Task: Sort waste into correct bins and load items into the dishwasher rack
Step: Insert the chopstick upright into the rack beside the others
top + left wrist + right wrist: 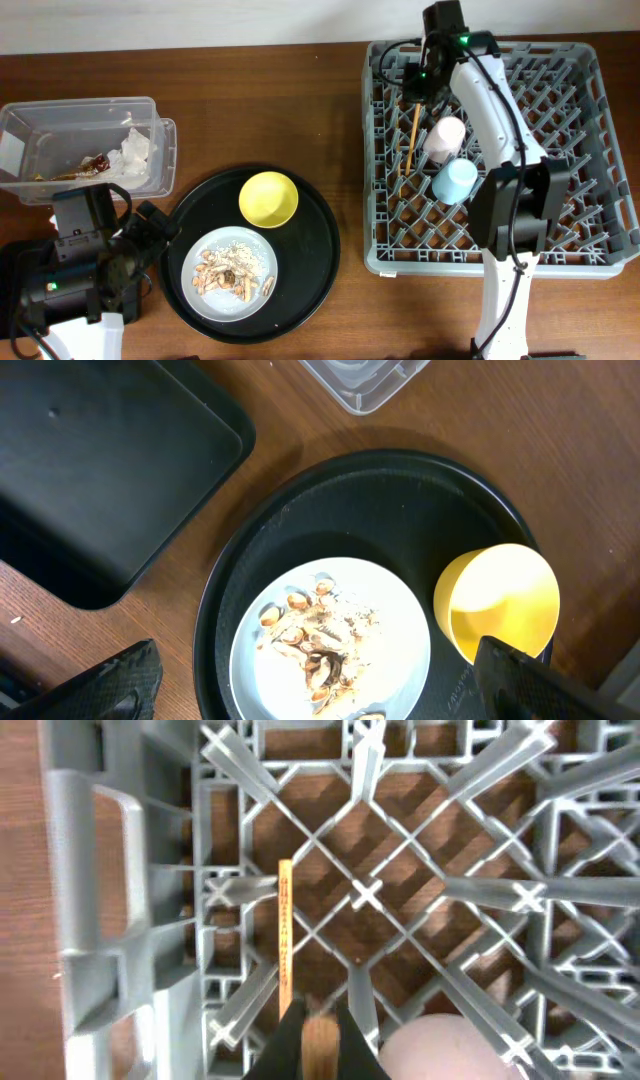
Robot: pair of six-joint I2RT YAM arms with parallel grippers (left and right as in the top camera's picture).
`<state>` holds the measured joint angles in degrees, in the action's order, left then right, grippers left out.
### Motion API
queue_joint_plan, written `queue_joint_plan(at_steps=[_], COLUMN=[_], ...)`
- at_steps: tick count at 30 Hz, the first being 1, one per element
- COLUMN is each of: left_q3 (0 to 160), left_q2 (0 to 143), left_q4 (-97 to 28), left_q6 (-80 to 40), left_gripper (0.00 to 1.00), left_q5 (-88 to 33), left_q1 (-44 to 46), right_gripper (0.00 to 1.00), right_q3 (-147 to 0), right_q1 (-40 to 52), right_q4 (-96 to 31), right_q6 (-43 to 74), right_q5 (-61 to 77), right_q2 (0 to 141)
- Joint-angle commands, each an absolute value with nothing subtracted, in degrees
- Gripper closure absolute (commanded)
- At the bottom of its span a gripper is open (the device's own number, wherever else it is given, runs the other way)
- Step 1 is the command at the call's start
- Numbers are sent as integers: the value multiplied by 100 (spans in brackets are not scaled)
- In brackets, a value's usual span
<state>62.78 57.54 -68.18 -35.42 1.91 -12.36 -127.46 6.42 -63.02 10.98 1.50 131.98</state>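
- One thin wooden chopstick point(320, 1050) sits pinched in the right end effector point(322, 1020), low among the pegs of the large square grey plastic rack point(130, 870).
- Spread wide, the left end effector point(315, 660) hangs over the round white plate point(400, 620).

I log: dishwasher rack point(590, 262) grey, criss-cross lattice; pink cup point(445, 135); light blue cup point(455, 181); chopsticks point(411, 140) tan wood; small bowl point(268, 198) yellow; plate point(226, 241) white, its food scraps point(235, 271) beige-brown; round tray point(316, 240) black; table point(250, 90) dark brown, grained.
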Motion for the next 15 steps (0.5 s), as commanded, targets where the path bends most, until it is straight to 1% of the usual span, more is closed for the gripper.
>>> queue_joint_plan(at_steps=[1, 4, 9, 12, 15], left_q3=[6316, 6316, 6316, 6316, 6316], left_q2=[5741, 5741, 5741, 5741, 5741], left_q4=[-6823, -6823, -6825, -6823, -6825], left_q6=[-3535, -3535, -3535, -3535, -3535], left_gripper=[1, 1, 1, 1, 1], left_q5=[169, 169, 169, 167, 169], left_q1=[-1267, -1264, -1267, -1267, -1264], right_gripper=[96, 96, 96, 96, 96], right_q3=[-13609, -14114, -14038, -14038, -14038], right_q1=[674, 676, 679, 679, 676], right_q4=[-6790, -7293, -7640, -7878, -8020], right_q6=[1146, 1114, 967, 777, 812], right_q5=[84, 126, 128, 650, 731], right_q2=[12822, 12818, 12842, 12842, 12866])
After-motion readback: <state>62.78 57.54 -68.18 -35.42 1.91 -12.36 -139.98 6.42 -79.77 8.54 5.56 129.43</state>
